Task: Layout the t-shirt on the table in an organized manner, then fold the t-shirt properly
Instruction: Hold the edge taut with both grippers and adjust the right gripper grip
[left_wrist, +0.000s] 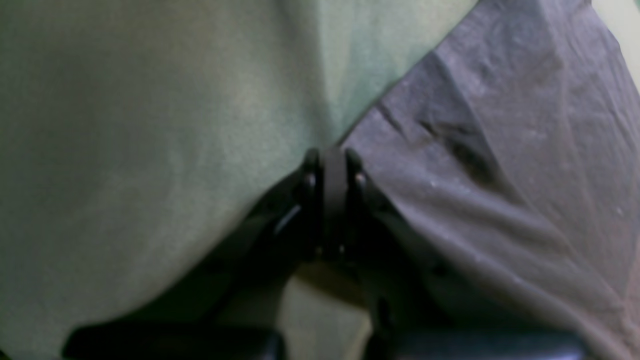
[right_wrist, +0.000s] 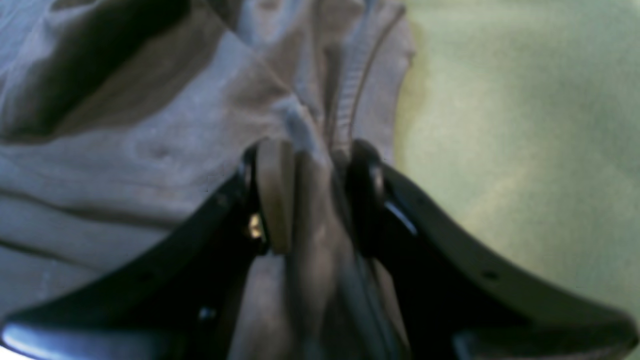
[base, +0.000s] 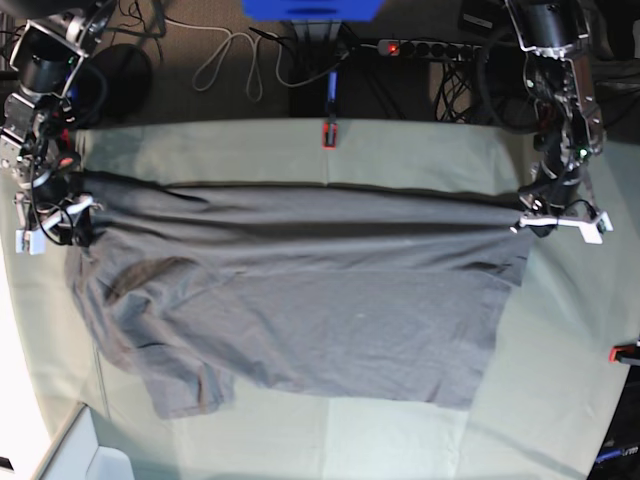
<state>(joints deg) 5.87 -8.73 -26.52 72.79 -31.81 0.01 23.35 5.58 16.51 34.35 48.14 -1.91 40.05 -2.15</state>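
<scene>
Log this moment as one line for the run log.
left gripper: shut on t-shirt corner | right gripper: around collar fabric | shirt: stretched between both arms over table

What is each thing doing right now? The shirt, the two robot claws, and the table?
t-shirt: stretched between the two tools along its far edge, the rest draped wrinkled on the table.
left tool: shut on the t-shirt's edge.
right tool: partly open, bunched shirt fabric between its fingers.
table: covered by a pale green cloth, shirt lying on it.
</scene>
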